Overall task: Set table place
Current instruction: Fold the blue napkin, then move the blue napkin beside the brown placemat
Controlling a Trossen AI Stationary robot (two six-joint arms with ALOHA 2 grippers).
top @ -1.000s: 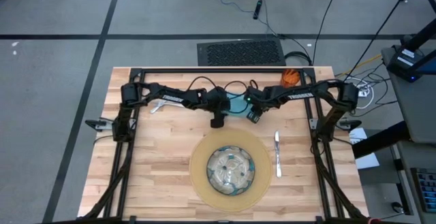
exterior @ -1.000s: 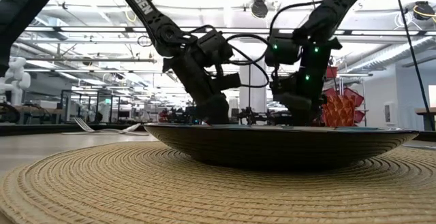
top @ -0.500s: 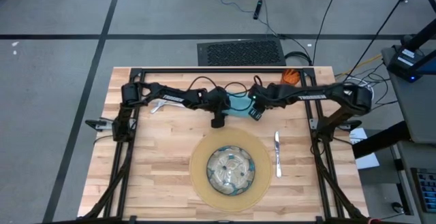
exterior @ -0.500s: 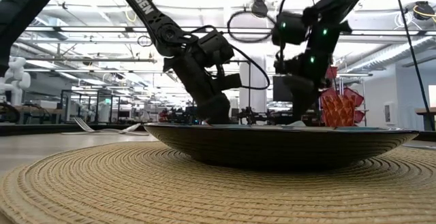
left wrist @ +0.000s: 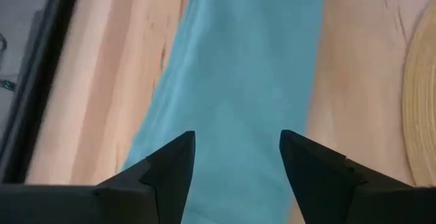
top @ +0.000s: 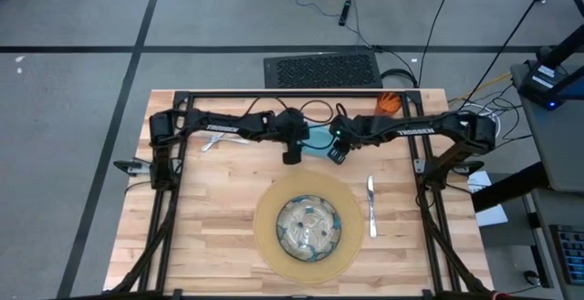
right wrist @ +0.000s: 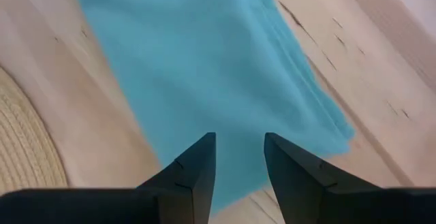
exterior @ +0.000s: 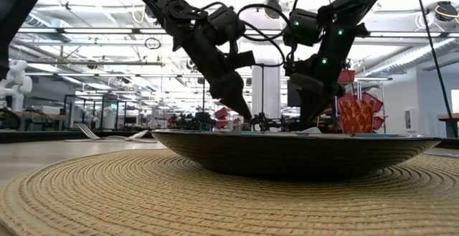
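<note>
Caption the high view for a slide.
Both grippers, left gripper and right gripper, hover open over the teal napkin behind the mat.

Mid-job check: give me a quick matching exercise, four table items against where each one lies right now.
Items:
1 bowl
2 napkin
3 knife
4 orange cup

Places:
A far edge of the table, right side
B on the round mat
C bare wood, right of the mat
D between the two grippers, beyond the mat

Pairs: 1-B, 2-D, 3-C, 4-A
</note>
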